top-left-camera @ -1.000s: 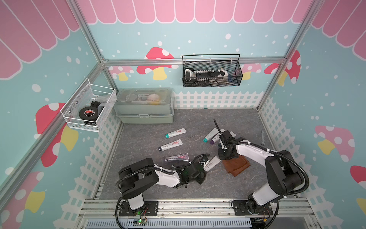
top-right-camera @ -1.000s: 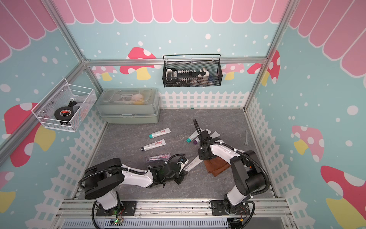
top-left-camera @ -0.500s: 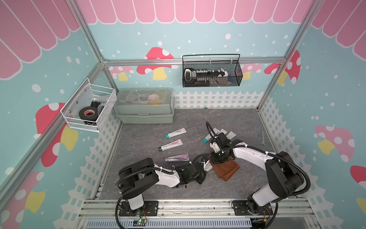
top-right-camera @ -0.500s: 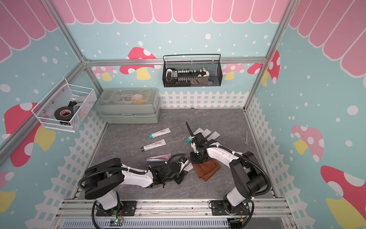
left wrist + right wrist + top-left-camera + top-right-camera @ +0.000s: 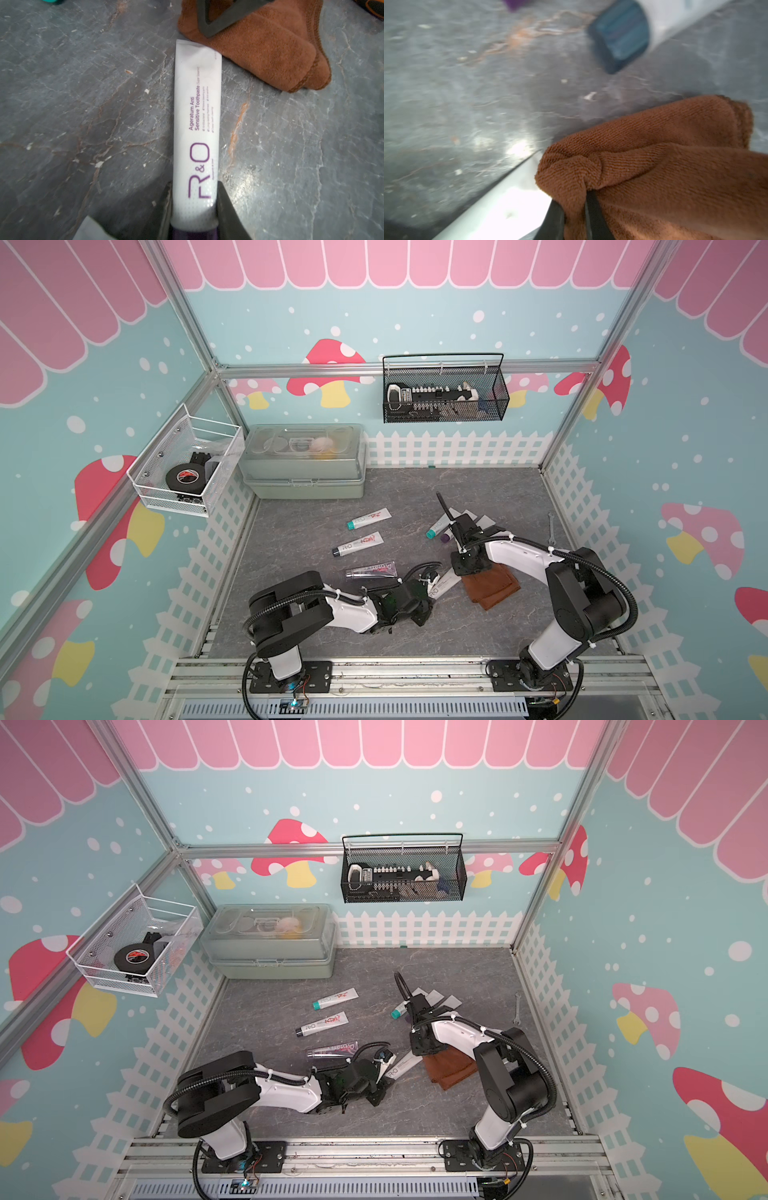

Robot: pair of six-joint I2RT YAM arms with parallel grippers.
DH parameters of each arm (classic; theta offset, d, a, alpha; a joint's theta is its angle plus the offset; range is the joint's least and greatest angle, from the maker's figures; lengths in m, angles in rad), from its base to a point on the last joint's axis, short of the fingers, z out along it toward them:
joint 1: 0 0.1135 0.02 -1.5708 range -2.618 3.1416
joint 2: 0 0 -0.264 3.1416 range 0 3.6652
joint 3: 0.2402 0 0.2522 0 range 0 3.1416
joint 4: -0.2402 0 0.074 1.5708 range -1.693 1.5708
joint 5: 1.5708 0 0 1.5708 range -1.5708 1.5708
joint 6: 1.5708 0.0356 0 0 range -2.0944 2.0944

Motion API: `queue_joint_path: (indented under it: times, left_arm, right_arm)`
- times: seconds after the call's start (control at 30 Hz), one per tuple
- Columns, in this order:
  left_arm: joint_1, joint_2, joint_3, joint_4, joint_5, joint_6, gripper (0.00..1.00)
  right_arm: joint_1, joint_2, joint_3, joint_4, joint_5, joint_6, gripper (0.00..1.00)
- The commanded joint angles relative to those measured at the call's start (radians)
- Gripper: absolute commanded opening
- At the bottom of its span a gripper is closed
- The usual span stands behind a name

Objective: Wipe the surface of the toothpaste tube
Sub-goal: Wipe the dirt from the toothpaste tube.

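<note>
Since the earlier frame, the right gripper [image 5: 467, 566] has drawn its brown cloth [image 5: 494, 587] back off the toothpaste tube [image 5: 444, 583], so that the cloth touches only the crimped tail of the tube. At the front centre of the grey worktop [image 5: 311, 614] the tube lies label up, the jaws of the left gripper [image 5: 195, 199] closed on it at the purple cap end, while the jaws of the right gripper are closed on a bunched fold of the cloth. 3 more tubes [image 5: 357, 544] lie apart from it toward the rear left, and 3 capped tubes [image 5: 436, 527] lie just behind the right gripper.
</note>
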State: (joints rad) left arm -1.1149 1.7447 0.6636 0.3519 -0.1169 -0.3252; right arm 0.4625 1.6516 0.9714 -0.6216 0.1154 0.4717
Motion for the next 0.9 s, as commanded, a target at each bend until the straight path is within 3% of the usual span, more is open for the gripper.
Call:
queue_joint_path:
  times: [0.0, 0.23, 0.43, 0.6, 0.77, 0.87]
  left_arm:
    - [0.004, 0.008, -0.01, -0.051, -0.013, -0.006, 0.18]
    - [0.003, 0.015, -0.008, -0.044, -0.011, -0.006, 0.18]
    - [0.004, 0.024, -0.002, -0.045, -0.013, -0.005, 0.18]
    - [0.003, 0.024, -0.001, -0.045, -0.013, -0.003, 0.18]
    - [0.003, 0.015, -0.007, -0.046, -0.017, -0.005, 0.18]
    - [0.003, 0.006, -0.013, -0.047, -0.02, -0.004, 0.18]
  right_arm:
    - [-0.018, -0.031, -0.038, -0.055, -0.018, -0.009, 0.13]
    - [-0.003, -0.165, -0.068, -0.002, -0.381, -0.024, 0.13]
    - [0.053, -0.141, -0.097, 0.028, -0.44, -0.007, 0.13]
    - [0.082, -0.019, -0.098, 0.002, -0.271, -0.001, 0.13]
    - [0.077, 0.019, -0.078, -0.064, 0.003, 0.025, 0.13]
    - [0.056, 0.024, -0.077, -0.062, 0.063, 0.036, 0.13]
